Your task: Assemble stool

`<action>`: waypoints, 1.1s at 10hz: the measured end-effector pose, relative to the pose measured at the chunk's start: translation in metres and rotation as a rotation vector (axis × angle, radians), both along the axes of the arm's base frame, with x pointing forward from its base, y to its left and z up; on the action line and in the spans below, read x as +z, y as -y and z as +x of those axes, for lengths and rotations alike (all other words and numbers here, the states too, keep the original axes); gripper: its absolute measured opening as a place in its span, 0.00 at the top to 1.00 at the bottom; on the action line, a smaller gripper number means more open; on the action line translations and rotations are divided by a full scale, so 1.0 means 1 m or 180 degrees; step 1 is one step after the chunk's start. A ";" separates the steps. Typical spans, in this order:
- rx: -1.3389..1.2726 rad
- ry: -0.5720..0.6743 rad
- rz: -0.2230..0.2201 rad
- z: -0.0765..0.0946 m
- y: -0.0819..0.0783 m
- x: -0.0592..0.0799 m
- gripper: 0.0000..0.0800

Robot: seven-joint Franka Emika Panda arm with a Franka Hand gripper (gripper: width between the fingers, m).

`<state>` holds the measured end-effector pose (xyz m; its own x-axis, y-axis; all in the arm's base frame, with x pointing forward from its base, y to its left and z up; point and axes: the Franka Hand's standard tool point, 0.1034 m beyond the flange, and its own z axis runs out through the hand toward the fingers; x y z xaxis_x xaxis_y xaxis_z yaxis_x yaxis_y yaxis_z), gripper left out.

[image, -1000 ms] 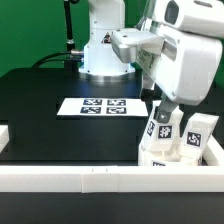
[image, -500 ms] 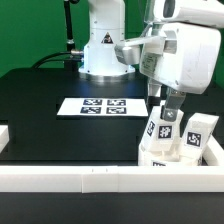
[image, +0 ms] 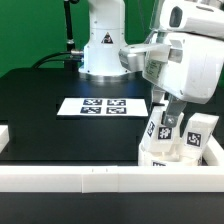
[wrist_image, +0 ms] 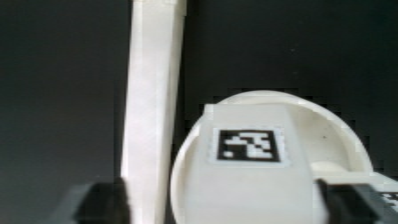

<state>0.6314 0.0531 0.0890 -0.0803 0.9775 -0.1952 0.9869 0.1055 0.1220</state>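
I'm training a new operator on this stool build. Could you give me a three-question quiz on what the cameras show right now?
1. True or false: the marker board lies flat on the black table.
2. The tool is over which corner of the exterior view: (a) near left, (b) near right, (c) far left?
3. What is printed on the white stool part in the wrist view?

Key:
1. True.
2. (b), where the tagged stool parts stand against the white rail.
3. A black-and-white square tag.
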 end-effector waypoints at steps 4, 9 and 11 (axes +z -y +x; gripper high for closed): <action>-0.0156 0.0030 0.0020 0.001 0.004 0.000 0.58; -0.1841 0.0336 0.0261 -0.001 0.005 0.000 0.58; -0.2997 0.0519 0.0437 -0.002 -0.002 0.000 0.58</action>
<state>0.6293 0.0552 0.0889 0.7662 0.6425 -0.0138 0.6295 -0.7460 0.2173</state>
